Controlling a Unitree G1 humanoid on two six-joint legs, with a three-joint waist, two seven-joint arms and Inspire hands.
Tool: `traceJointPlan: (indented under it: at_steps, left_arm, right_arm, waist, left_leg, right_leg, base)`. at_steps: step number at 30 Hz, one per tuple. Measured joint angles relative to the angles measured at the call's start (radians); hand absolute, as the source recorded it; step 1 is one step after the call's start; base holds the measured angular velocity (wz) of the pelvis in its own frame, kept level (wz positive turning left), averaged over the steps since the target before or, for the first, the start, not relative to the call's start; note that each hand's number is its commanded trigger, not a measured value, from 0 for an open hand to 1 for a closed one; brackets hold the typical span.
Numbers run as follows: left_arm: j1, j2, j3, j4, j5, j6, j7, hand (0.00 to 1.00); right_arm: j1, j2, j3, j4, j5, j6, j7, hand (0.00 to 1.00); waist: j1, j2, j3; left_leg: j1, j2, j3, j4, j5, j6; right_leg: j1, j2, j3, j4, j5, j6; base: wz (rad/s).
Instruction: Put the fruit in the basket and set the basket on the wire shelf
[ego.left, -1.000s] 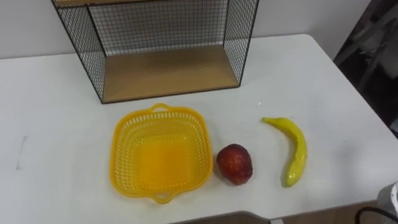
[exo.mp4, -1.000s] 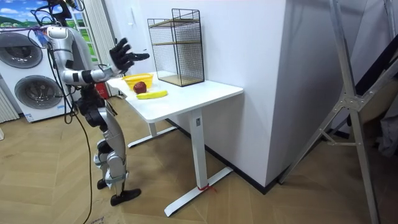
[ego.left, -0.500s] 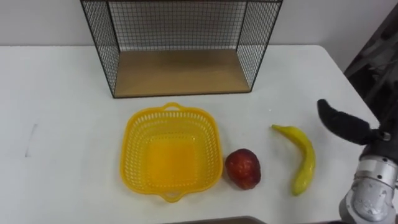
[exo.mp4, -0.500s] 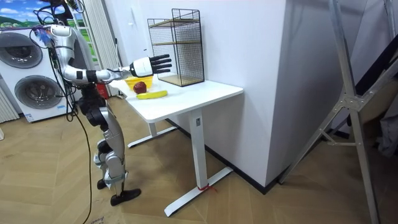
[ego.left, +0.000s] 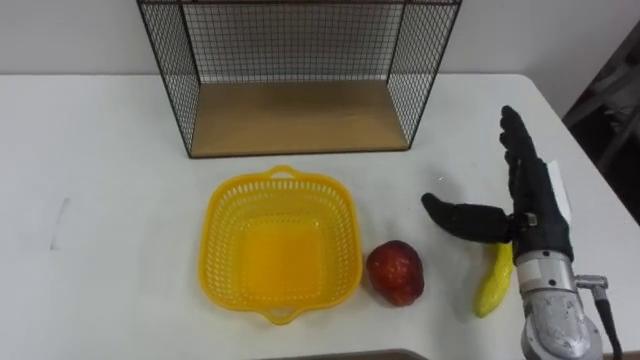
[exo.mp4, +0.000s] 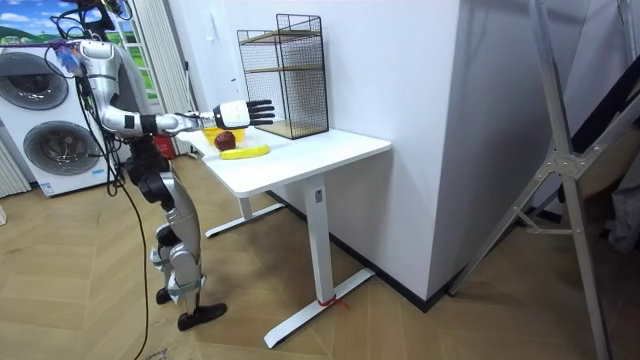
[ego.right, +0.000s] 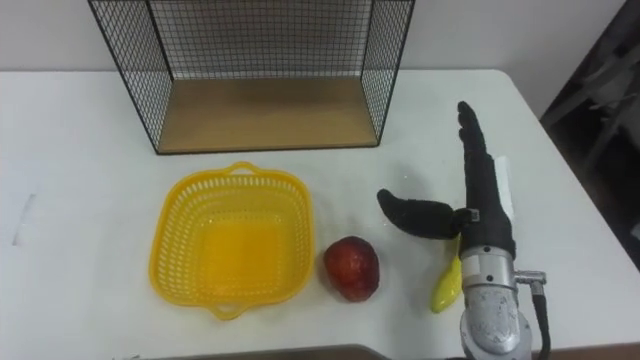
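I see the white table (ego.left: 90, 150) carrying four things: a banana (ego.left: 492, 285) partly beneath my right hand (ego.left: 530, 205), a red apple (ego.left: 395, 272) left of its thumb, a yellow basket (ego.left: 222, 250) farther left, and a wire shelf (ego.left: 300, 115) beyond, left of the fingertips.

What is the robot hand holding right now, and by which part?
Nothing. The right robot hand is open, fingers straight, above the banana.

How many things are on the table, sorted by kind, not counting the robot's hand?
fruit: 2 (apple, banana)
basket: 1
wire shelf: 1
total: 4
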Motion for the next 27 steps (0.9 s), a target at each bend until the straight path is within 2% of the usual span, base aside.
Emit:
traceJointPlan:
  at_steps: [8, 11, 21, 27]
  left_arm:
    - [-0.004, 0.003, -0.027, 0.000, 0.000, 0.015, 0.002, 0.00]
    - [-0.006, 0.005, -0.036, 0.000, 0.000, 0.015, 0.002, 0.00]
    - [-0.024, 0.010, -0.056, 0.012, -0.001, 0.014, 0.002, 0.00]
    - [-0.028, 0.010, -0.056, 0.011, 0.000, 0.009, 0.002, 0.00]
  right_arm:
    - [0.030, 0.001, 0.027, -0.003, -0.022, 0.026, 0.087, 0.00]
    - [0.031, 0.001, 0.029, -0.003, -0.039, 0.026, 0.107, 0.00]
    - [0.042, 0.011, 0.037, -0.023, -0.026, 0.026, 0.185, 0.00]
    - [0.109, 0.011, 0.075, -0.088, 0.083, 0.027, 0.279, 0.00]
  waist:
    - [-0.006, 0.001, -0.0025]
    - [-0.007, 0.005, -0.0048]
    - [-0.005, 0.007, -0.0036]
    - [-0.002, 0.012, -0.0055]
  left_leg:
    - [-0.005, 0.000, -0.004, 0.000, 0.000, 0.000]
    - [-0.005, 0.000, -0.004, 0.001, 0.000, 0.000]
    - [-0.005, 0.001, 0.006, -0.005, 0.000, 0.000]
    - [-0.006, 0.004, 0.016, -0.005, 0.000, 0.000]
  right_leg:
    - [-0.004, 0.000, -0.003, 0.002, 0.000, -0.001]
    - [-0.003, 0.001, -0.002, 0.003, 0.001, -0.001]
    - [-0.009, 0.002, 0.004, 0.002, 0.001, -0.001]
    - [-0.015, 0.008, 0.019, 0.001, 0.005, -0.003]
  base:
    - [0.00]
    - [0.00]
    - [-0.02]
    - [-0.07]
